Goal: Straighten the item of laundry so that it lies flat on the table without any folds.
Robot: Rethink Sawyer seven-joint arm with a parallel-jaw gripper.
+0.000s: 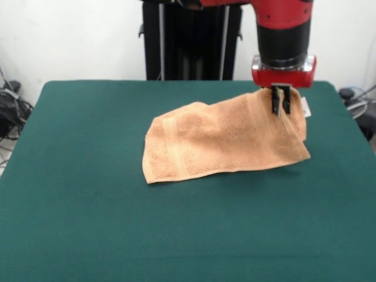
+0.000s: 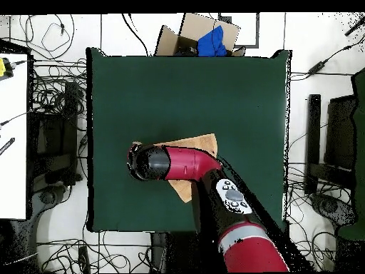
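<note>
Pinching the towel (image 1: 226,141), the end effector (image 1: 281,109) lifts one corner.

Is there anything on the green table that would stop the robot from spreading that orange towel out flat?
Nothing visible does. The gripper is shut on one raised edge of the towel, and the table shows only bare green cloth on every side of it.

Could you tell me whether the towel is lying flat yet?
Not yet: the gripper pinches one corner of the towel raised, the rest draping onto the table.
</note>
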